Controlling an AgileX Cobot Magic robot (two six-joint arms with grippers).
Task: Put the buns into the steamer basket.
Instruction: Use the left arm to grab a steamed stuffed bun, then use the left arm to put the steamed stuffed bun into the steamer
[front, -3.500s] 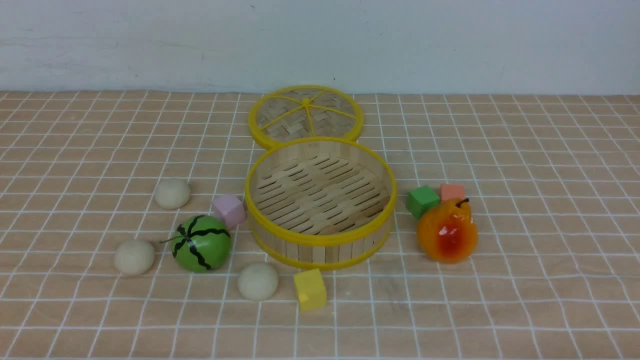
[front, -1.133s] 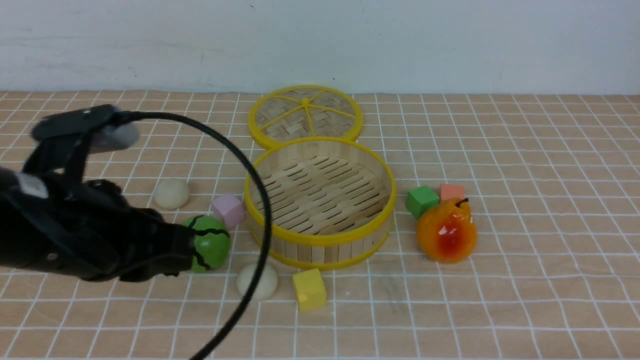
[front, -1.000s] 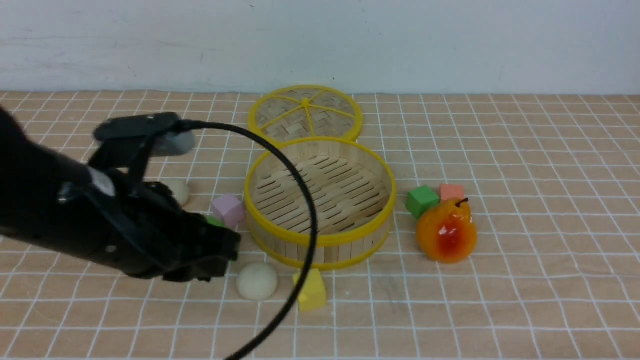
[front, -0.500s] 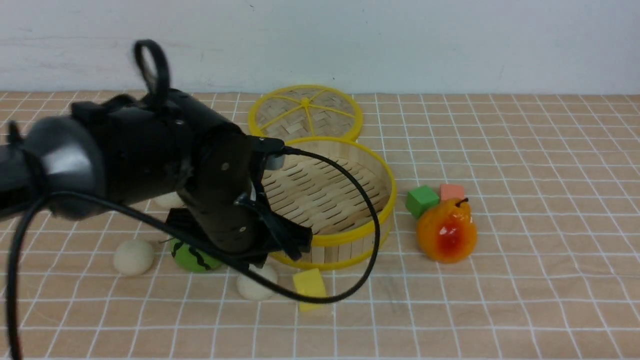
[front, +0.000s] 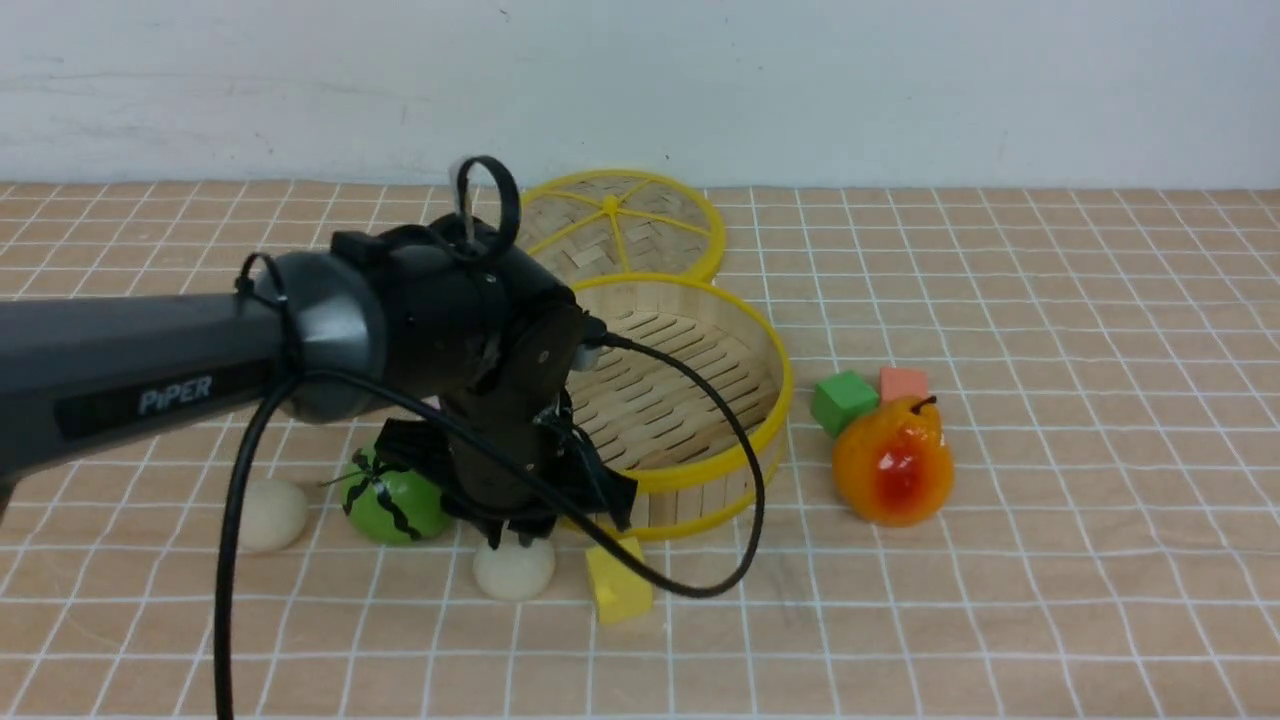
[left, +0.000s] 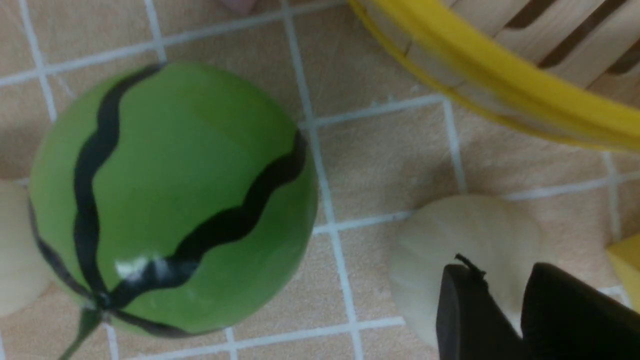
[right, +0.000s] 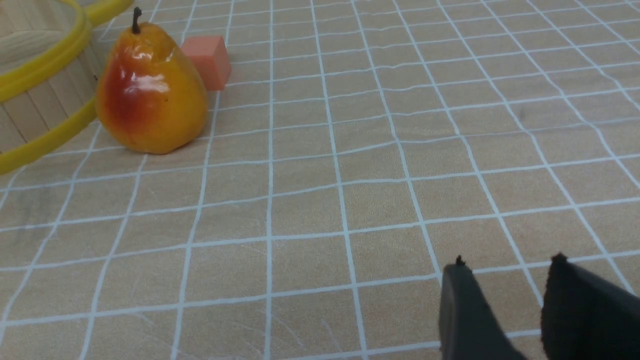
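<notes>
Left gripper (front: 512, 538) points down over the near bun (front: 514, 572), which sits on the table in front of the basket (front: 781, 400), between the watermelon (front: 392, 505) and the yellow cube (front: 620, 588). The tips sit at the bun's top; touching or just clear, can't tell from the front.

In the left wrist view the fingers (left: 470, 320) overlap one edge of the near bun (left: 465, 235). Most of it shows clear of the tips, and it is not between them. The left gripper (left: 505, 285) shows only a narrow slit between its jaws, parted a little with nothing in them. The basket rim (left: 475, 70) is close by, and the watermelon (left: 170, 195) is on the bun's other side.

Left bun (front: 268, 513) lies on the table beyond the watermelon, well apart from the gripper. The basket holds no bun.

Right gripper (right: 510, 280) hovers over bare table, jaws slightly apart and holding nothing. The pear (right: 150, 90) is beside the basket (right: 45, 60).

Versus half a second ago, the arm has swung further in and the wrist has dropped. The gripper was then above the watermelon-bun gap; it is now right on the near bun. The far bun, seen earlier behind the watermelon, is now covered by the arm, and so is the pink cube. Buns, basket, cube and pear have not moved.
</notes>
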